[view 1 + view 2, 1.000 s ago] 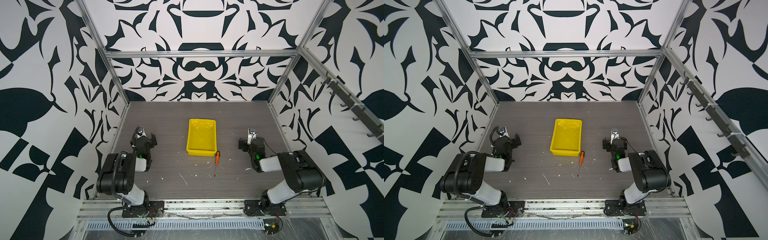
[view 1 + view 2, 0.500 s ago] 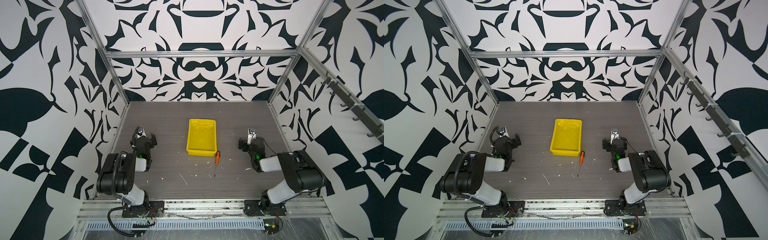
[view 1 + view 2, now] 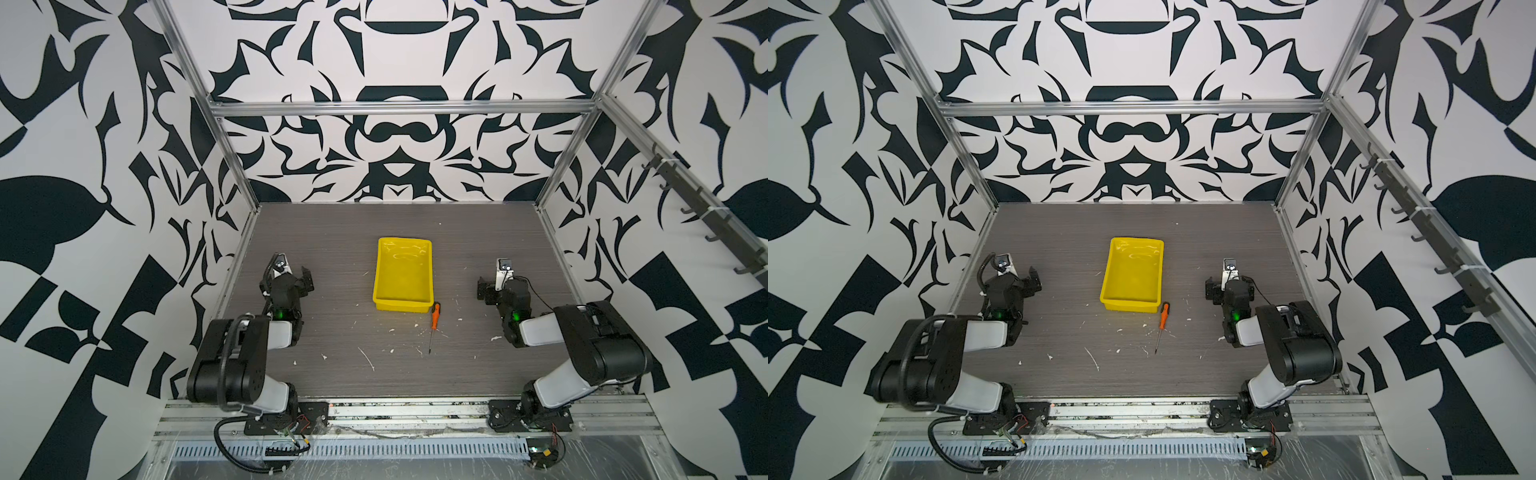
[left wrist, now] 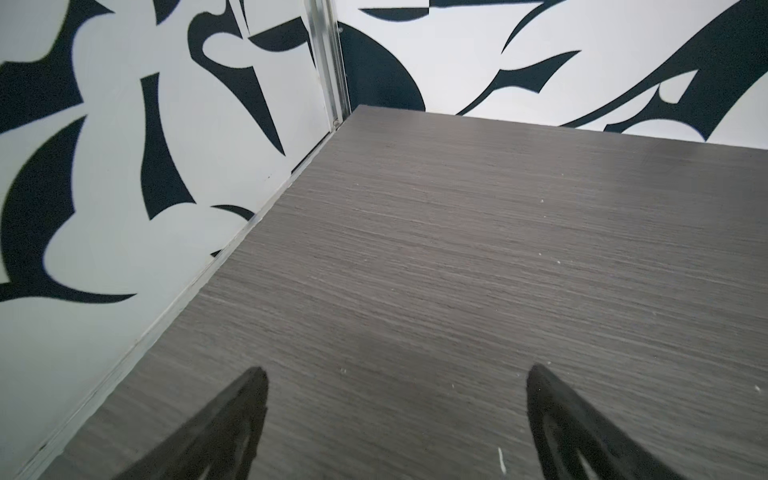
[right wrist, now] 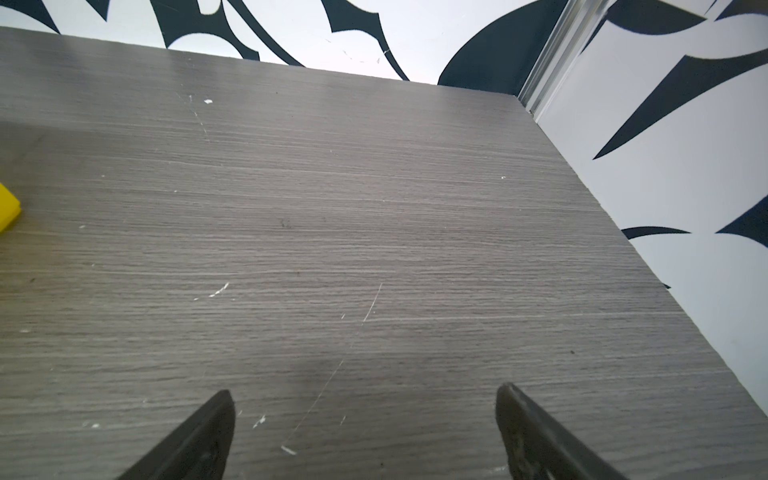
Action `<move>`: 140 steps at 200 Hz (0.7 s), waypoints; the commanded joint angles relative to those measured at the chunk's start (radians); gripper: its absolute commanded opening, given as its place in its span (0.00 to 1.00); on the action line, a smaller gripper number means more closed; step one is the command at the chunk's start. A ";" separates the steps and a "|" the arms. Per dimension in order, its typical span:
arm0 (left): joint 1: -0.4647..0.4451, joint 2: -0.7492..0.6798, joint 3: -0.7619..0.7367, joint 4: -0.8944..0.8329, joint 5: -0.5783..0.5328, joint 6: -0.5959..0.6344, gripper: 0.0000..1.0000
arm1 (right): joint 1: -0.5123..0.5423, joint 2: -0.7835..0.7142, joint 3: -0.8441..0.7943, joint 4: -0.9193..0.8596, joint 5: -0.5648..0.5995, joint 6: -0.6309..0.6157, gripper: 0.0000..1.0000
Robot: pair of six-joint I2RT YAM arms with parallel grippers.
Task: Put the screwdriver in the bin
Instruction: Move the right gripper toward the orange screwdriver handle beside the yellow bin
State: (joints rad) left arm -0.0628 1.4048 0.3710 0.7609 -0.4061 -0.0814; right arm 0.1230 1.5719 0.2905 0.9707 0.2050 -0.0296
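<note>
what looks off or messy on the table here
Mostly litter: white scraps and flecks are strewn over the table, mainly on the near side of the bin, like leftover debris. The screwdriver lies among them, just off the bin's near right corner, not in it.

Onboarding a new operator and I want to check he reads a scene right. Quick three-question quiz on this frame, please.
1. True or false: the screwdriver already lies inside the bin.
2. In both top views, which end of the screwdriver points toward the bin? A) black cap end B) shaft tip C) neither, it lies along the bin's front wall
3. Short answer: how do the left fingers and right fingers stand, and what do they hold?

Key
1. False: it lies on the table, just outside the bin's front right corner.
2. A
3. Both open, holding nothing.
</note>
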 commanded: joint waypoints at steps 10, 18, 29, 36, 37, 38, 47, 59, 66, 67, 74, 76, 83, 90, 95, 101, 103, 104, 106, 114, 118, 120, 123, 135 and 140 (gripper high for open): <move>-0.036 -0.198 0.200 -0.507 0.046 -0.125 1.00 | 0.000 -0.049 -0.016 0.069 -0.002 0.007 1.00; -0.039 -0.238 0.246 -0.635 0.147 -0.159 1.00 | 0.001 -0.052 -0.017 0.072 -0.002 0.005 1.00; -0.042 -0.275 0.323 -0.853 0.273 -0.199 1.00 | 0.007 -0.072 -0.024 0.072 0.005 0.005 1.00; -0.044 -0.293 0.361 -0.962 0.319 -0.222 1.00 | 0.015 -0.102 -0.029 0.055 0.023 0.001 1.00; -0.045 -0.294 0.363 -0.976 0.320 -0.228 1.00 | 0.016 -0.108 -0.029 0.051 0.025 0.001 1.00; -0.046 -0.297 0.367 -0.988 0.321 -0.239 1.00 | 0.017 -0.113 -0.028 0.046 0.028 0.000 1.00; -0.049 -0.314 0.375 -1.075 0.304 -0.357 1.00 | 0.020 -0.169 -0.021 -0.028 0.059 0.009 1.00; -0.049 -0.332 0.363 -1.134 0.332 -0.381 1.00 | 0.020 -0.286 0.007 -0.180 0.091 0.034 1.00; -0.049 -0.340 0.344 -1.142 0.359 -0.381 1.00 | 0.021 -0.342 0.026 -0.278 0.092 0.031 1.00; -0.049 -0.343 0.341 -1.142 0.362 -0.381 1.00 | 0.020 -0.349 0.029 -0.284 0.094 0.032 1.00; -0.049 -0.354 0.322 -1.141 0.377 -0.382 1.00 | 0.020 -0.399 0.050 -0.370 0.110 0.037 1.00; -0.049 -0.357 0.315 -1.140 0.380 -0.381 1.00 | 0.020 -0.413 0.057 -0.389 0.114 0.038 1.00; -0.049 -0.366 0.301 -1.136 0.383 -0.388 1.00 | 0.020 -0.462 0.077 -0.460 0.121 0.044 1.00; -0.049 -0.375 0.291 -1.144 0.374 -0.406 1.00 | 0.020 -0.511 0.100 -0.522 0.115 0.053 1.00; -0.049 -0.379 0.285 -1.146 0.356 -0.419 1.00 | 0.020 -0.544 0.115 -0.557 0.104 0.060 1.00; -0.049 -0.384 0.277 -1.147 0.330 -0.436 1.00 | 0.020 -0.579 0.140 -0.598 0.086 0.069 1.00; -0.049 -0.386 0.274 -1.146 0.321 -0.441 1.00 | 0.020 -0.588 0.151 -0.614 0.082 0.072 1.00; -0.049 -0.386 0.273 -1.147 0.318 -0.443 1.00 | 0.021 -0.593 0.156 -0.623 0.081 0.075 1.00; -0.049 -0.387 0.272 -1.146 0.308 -0.449 1.00 | 0.020 -0.603 0.165 -0.642 0.076 0.079 1.00; -0.049 -0.394 0.268 -1.155 0.280 -0.465 1.00 | 0.020 -0.637 0.213 -0.737 0.085 0.116 1.00; -0.049 -0.397 0.267 -1.160 0.267 -0.471 1.00 | 0.020 -0.648 0.241 -0.792 0.105 0.149 1.00; -0.049 -0.399 0.265 -1.163 0.262 -0.474 1.00 | 0.020 -0.655 0.251 -0.821 0.116 0.168 1.00; -0.049 -0.404 0.262 -1.167 0.255 -0.480 1.00 | 0.020 -0.660 0.275 -0.867 0.137 0.197 1.00; -0.049 -0.421 0.247 -1.178 0.226 -0.512 1.00 | 0.018 -0.670 0.345 -1.024 0.194 0.302 1.00; -0.049 -0.431 0.236 -1.183 0.213 -0.532 1.00 | 0.019 -0.667 0.367 -1.093 0.217 0.337 1.00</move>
State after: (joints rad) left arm -0.1120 1.0248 0.6300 -0.3534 -0.1188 -0.5098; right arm 0.1398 0.9329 0.5240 0.2562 0.3099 0.1070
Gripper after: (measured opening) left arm 0.997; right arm 0.999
